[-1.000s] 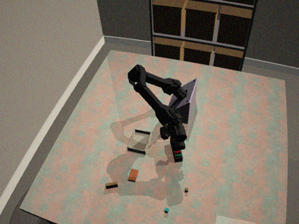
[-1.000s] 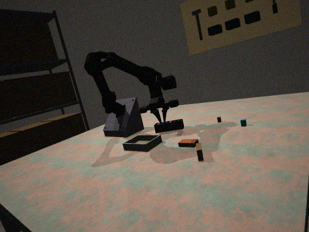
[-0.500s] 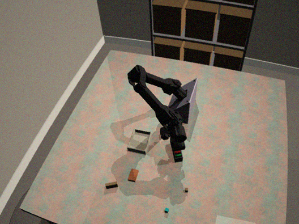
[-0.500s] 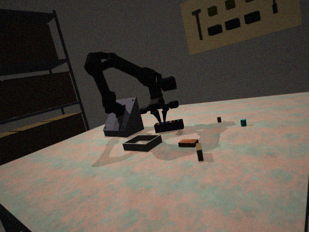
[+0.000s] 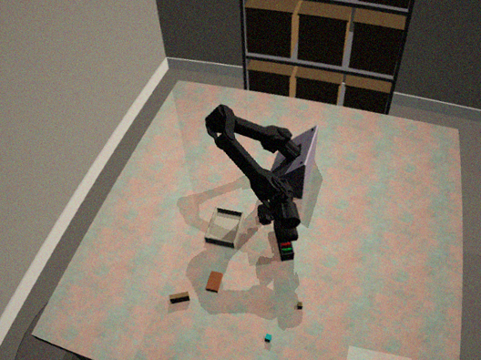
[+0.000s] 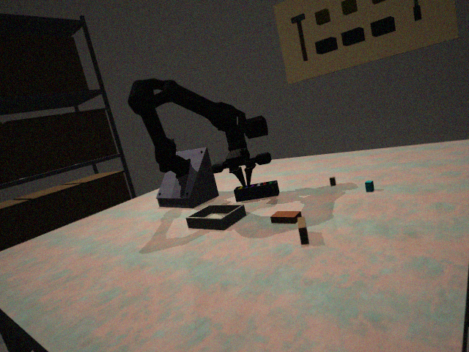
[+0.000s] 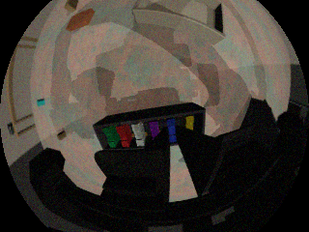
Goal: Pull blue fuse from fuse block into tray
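At the fuse block [image 5: 287, 256] [image 6: 257, 192] [image 7: 150, 116] on the worktop [image 5: 145, 241] [image 6: 227, 287], you have the hand [image 6: 245, 185] [image 7: 170, 130] pointing down, nearly closed, its fingers gripping the blue fuse [image 7: 172, 130]. That fuse is in the block's row, between the purple fuse [image 7: 154, 129] and the yellow fuse [image 7: 189, 123]. Your open tray [image 5: 234, 246] [image 6: 206, 223] [image 7: 179, 21] sits near the block, apart from it.

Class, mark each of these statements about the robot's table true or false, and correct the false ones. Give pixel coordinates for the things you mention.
1. The gripper [image 6: 248, 185] [image 7: 170, 130] is closed on the blue fuse [image 7: 172, 130]. True.
2. The tray [image 5: 219, 243] [image 6: 206, 224] [image 7: 179, 22] already holds the blue fuse. False: it is in the fuse block [image 5: 287, 256] [image 6: 257, 193] [image 7: 150, 115].
3. The purple fuse [image 7: 154, 129] sits between the white [image 7: 139, 133] and blue fuses. True.
4. The yellow fuse [image 7: 189, 123] stands beside the green one [image 7: 111, 136]. False: they are at opposite ends.
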`<state>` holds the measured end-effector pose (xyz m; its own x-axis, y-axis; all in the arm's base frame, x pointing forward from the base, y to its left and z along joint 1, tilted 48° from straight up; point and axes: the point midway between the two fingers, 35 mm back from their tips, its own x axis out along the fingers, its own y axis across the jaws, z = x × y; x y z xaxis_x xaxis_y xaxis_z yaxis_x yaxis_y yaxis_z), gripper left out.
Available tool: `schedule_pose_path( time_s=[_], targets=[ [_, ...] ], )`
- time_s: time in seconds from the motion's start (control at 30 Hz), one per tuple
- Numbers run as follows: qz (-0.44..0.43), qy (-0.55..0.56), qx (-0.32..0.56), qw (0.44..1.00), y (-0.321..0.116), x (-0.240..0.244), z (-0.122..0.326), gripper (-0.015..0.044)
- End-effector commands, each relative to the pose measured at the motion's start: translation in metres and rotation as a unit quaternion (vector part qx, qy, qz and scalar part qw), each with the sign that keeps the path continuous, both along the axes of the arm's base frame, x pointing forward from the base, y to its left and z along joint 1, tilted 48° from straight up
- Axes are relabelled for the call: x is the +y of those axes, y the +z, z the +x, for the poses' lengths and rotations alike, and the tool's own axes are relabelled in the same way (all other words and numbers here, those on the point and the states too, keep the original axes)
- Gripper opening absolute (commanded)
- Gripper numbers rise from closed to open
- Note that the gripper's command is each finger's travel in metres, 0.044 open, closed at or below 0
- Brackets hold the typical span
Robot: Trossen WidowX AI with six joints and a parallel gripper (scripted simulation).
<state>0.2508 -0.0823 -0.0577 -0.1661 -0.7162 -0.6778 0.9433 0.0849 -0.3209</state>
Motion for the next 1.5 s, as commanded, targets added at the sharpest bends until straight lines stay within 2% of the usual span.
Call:
schedule_pose_path(
  time_s=[0.0,1.47],
  targets=[
    [0.000,0.000,0.000,1.000,0.000,0.000,0.000,0.0000],
    [0.000,0.001,0.001,1.000,0.014,0.016,0.004,0.0000]
  ],
)
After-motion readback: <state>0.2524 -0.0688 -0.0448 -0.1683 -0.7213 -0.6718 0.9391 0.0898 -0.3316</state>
